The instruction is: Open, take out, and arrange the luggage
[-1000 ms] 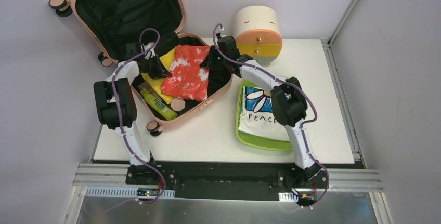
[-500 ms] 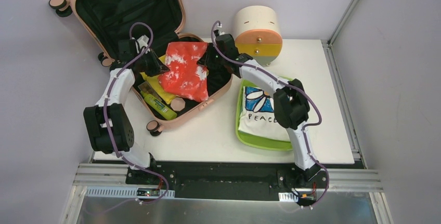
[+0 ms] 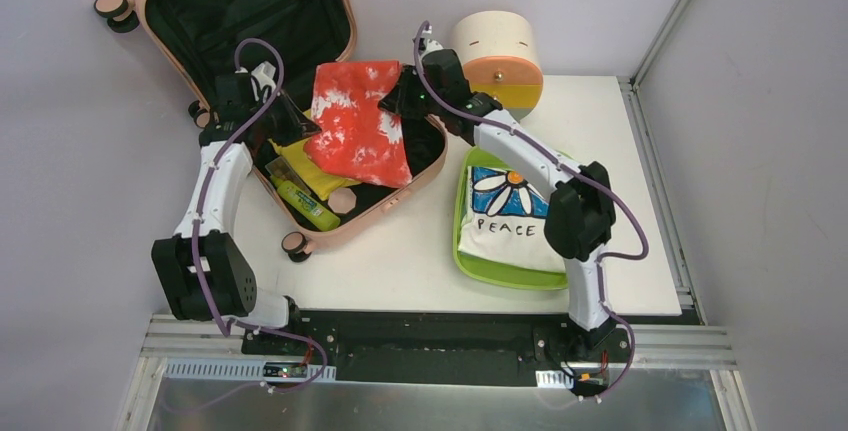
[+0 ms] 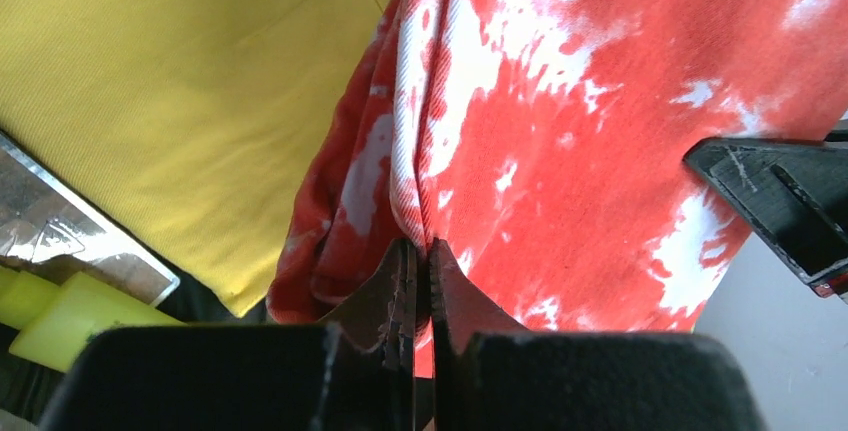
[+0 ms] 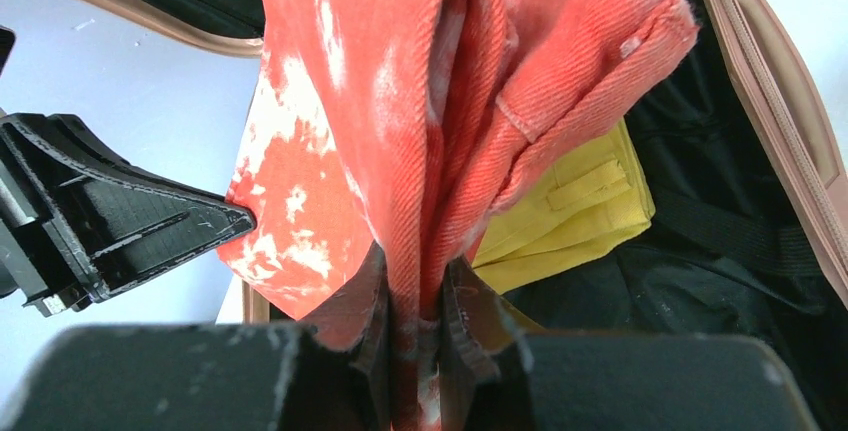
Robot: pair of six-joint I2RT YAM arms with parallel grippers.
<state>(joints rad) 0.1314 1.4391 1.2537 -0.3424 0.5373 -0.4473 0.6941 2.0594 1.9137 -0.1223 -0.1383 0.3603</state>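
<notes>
White table (image 3: 400, 266) at centre; large peach-pink hard-shell luggage (image 3: 383, 213) lies open at 10 o'clock. Red-and-white tie-dye cloth (image 3: 358, 131) is held above it, clamped by left gripper (image 4: 420, 261) and right gripper (image 5: 413, 291).

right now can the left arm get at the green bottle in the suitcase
Probably not yet. The left gripper is shut on the red tie-dye cloth, as is the right gripper. The green bottle lies uncovered by the near wall of the luggage, so after letting go the way looks free.
</notes>
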